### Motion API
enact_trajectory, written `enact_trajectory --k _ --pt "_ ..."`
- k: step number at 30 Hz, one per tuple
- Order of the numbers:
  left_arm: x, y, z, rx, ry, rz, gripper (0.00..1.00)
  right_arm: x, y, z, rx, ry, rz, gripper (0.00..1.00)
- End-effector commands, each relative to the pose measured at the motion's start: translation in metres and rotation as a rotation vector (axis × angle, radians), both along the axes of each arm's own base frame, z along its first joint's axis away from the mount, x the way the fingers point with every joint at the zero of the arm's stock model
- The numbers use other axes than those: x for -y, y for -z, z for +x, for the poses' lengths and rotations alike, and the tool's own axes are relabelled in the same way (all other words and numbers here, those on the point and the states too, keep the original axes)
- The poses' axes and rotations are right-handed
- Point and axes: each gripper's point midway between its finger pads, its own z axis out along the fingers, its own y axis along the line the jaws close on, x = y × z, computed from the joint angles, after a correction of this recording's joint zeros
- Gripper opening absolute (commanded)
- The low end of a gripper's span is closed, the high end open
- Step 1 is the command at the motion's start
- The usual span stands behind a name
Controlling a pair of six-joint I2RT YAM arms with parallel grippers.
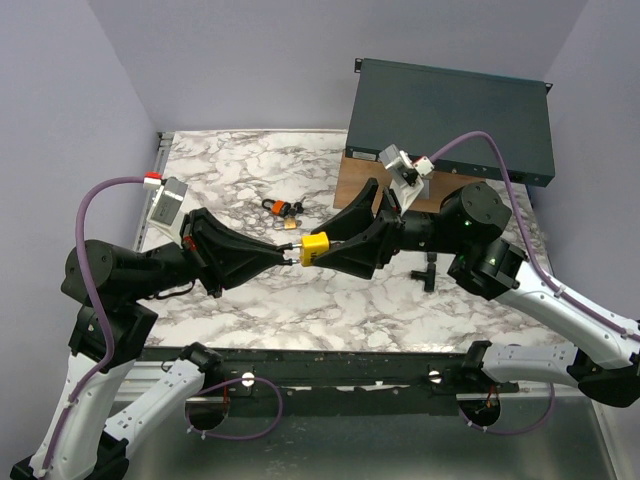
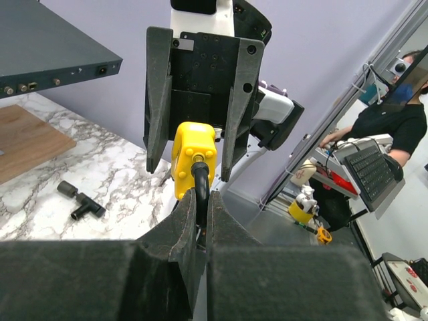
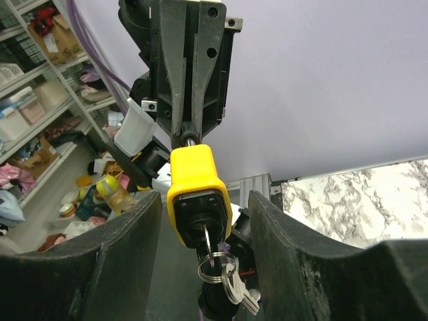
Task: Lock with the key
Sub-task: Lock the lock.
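A yellow padlock (image 1: 315,247) hangs in the air between my two arms. My left gripper (image 1: 292,256) is shut on its black shackle (image 2: 199,184). In the right wrist view the padlock (image 3: 196,184) faces me with a key (image 3: 208,235) in its keyhole, and a ring with a second key (image 3: 234,286) hangs from it. My right gripper (image 3: 204,231) is open, its jaws standing on either side of the padlock body without touching it or the key.
A small orange padlock (image 1: 282,209) lies on the marble table (image 1: 240,160). A black T-shaped part (image 1: 428,270) lies near the right arm. A dark metal box (image 1: 450,115) and a wooden board (image 1: 358,185) stand at the back right.
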Motion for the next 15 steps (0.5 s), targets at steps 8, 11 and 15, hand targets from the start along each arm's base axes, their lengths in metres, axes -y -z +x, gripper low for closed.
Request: enact_trajectory --k 8,11,15 --pt "-0.0049 -0.0226 -0.0026 0.056 -0.025 -0.066 0.0 0.0027 -0.0049 -0.0078 0.014 -0.043 0.03 0.52" --pt "-0.0038 -0.0195 0.0001 0.045 -0.028 -0.06 0.0 0.0035 -0.0076 -0.0096 0.01 -0.051 0.04 0.5" --pt "-0.0023 -0.0163 0.0015 0.033 -0.022 -0.054 0.0 0.0038 -0.0081 -0.0109 0.003 -0.059 0.044 0.46"
